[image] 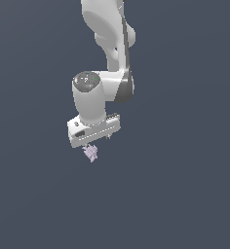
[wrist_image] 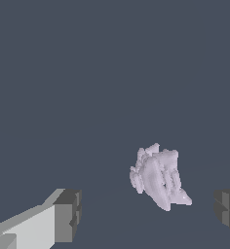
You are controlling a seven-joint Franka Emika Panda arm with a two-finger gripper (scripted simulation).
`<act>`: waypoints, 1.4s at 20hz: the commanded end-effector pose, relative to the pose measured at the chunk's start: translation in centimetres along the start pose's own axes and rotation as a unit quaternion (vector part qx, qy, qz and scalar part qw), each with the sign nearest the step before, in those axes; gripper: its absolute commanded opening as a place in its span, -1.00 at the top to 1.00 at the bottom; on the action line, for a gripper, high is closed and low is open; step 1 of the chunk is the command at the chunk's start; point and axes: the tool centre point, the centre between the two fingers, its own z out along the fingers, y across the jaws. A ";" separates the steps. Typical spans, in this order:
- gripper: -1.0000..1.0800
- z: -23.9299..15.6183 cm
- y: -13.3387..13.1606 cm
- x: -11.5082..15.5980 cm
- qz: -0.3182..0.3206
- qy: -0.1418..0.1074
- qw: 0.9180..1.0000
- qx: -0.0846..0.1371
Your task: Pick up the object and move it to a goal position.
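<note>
the glossy white claw (image: 94, 141) hangs with its dark blocky pads (wrist_image: 68, 214) spread wide apart, gripping nothing. between and beyond them sits the object (wrist_image: 158, 180), a tiny pale lilac-pink lump of ridged, bumpy folds, just under the claw on the flat matte slate-grey worktop (image: 185, 194).

White arm (image: 107, 48) reaching down, hand (image: 94, 144) fingers (wrist_image: 63, 216) spread wide

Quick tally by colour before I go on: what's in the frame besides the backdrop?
Pale lilac-pink lumpy object: 1
White robot arm with gripper, jaws apart: 1
Total: 2
</note>
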 end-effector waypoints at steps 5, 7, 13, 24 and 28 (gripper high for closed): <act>-0.92 2.3 1.7 -1.0 -0.068 -0.004 0.998 0.005; -0.92 2.9 2.1 -1.2 -0.084 -0.005 0.996 0.006; -0.92 4.1 2.9 -1.8 -0.120 -0.006 0.993 0.009; -0.92 4.8 3.3 -2.2 -0.136 -0.007 0.991 0.011; -0.92 6.1 3.3 -2.2 -0.136 -0.007 0.991 0.011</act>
